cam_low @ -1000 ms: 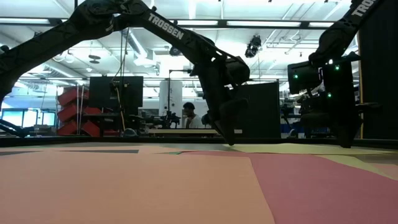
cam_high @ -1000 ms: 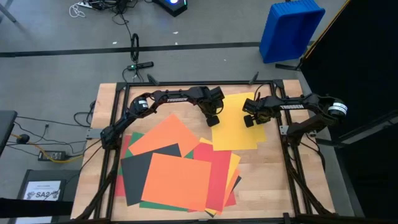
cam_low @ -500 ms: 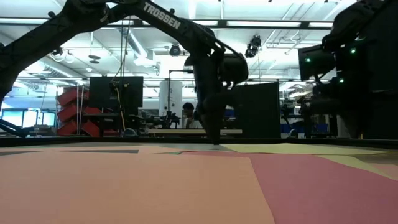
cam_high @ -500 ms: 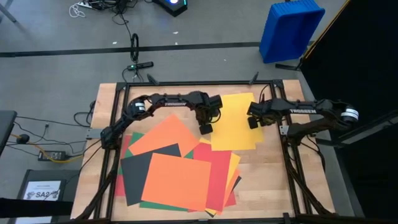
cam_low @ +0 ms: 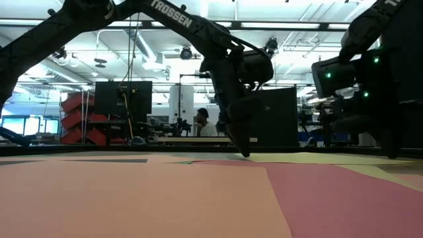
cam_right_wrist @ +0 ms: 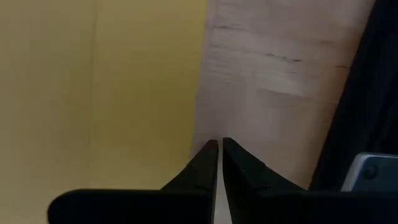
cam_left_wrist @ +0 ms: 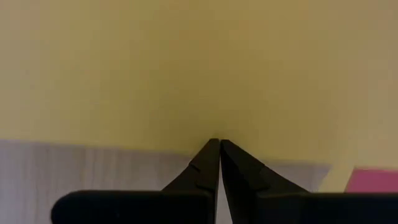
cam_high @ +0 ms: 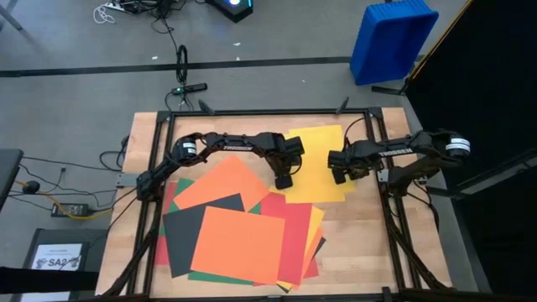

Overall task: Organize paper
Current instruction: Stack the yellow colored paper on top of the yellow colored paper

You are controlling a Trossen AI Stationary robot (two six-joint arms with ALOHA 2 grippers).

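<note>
Wooden table [cam_high: 369, 252] across the centre of the high view, framed by a dark metal rail.

Paper in a loose overlapping pile [cam_high: 239, 231] at lower centre-left of the high view: orange sheet [cam_high: 242, 245] on top, another orange sheet [cam_high: 220, 182] tilted above it, dark grey sheets [cam_high: 180, 235] at the left, red [cam_high: 294, 235] to the right, green and yellow edges peeking out underneath. In the low view, same pile as a broad pink-orange band [cam_low: 132, 198] across the bottom of the frame.

Overlapping yellow sheets [cam_high: 317, 155] apart from the bulk of the pile, upper centre-right of the table in the high view, lower corner overlapping the red sheet. Pale strip [cam_low: 310, 158] in the low view at centre right.

Blue bin [cam_high: 392, 40] on the floor at upper right of the high view. Small white printed sheet [cam_high: 59, 257] at lower left, off the table.

Left arm reaching from the table's upper left toward centre; left gripper [cam_high: 284, 178] at the yellow sheets' left edge, pointing down. In the left wrist view, fingers pressed together [cam_left_wrist: 218, 148], tips right at the border between yellow sheet [cam_left_wrist: 199, 62] and bare wood [cam_left_wrist: 74, 165], nothing clamped between them.

Right arm coming in from the right; right gripper [cam_high: 339, 173] over the yellow sheets' right part. In the right wrist view, fingers fully closed [cam_right_wrist: 218, 148], tips at a sheet's edge [cam_right_wrist: 93, 93] beside bare wood [cam_right_wrist: 273, 81], holding nothing.

Person seated far back in the room [cam_low: 202, 123], centre of the low view.
</note>
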